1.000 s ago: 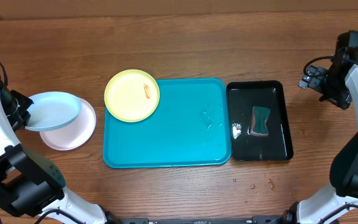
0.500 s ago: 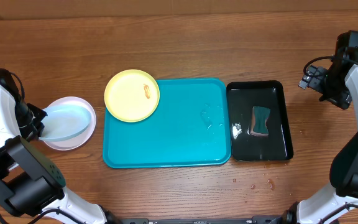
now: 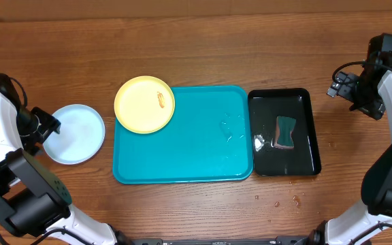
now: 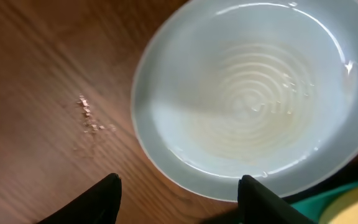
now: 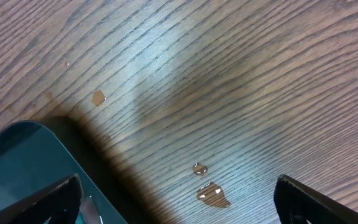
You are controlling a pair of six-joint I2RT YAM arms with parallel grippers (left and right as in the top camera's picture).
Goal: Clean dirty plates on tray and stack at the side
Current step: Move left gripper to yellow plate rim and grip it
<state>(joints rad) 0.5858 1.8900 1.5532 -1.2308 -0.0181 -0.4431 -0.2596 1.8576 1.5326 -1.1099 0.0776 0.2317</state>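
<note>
Since a second back, the light blue plate point(image 3: 77, 133) was laid flat over the white plate, left of the tray point(image 3: 182, 160), and let go by the left gripper point(image 3: 48, 126) at its left rim. Overhead, the pale yellow plate point(image 3: 145, 103), smeared, was seen on the tray's far-left corner, right of that gripper and probably best reached by that arm. Left wrist: jaws were spread, nothing pinched. Right wrist: the right gripper point(image 5: 179, 190) was spread wide over the table point(image 5: 229, 93).
</note>
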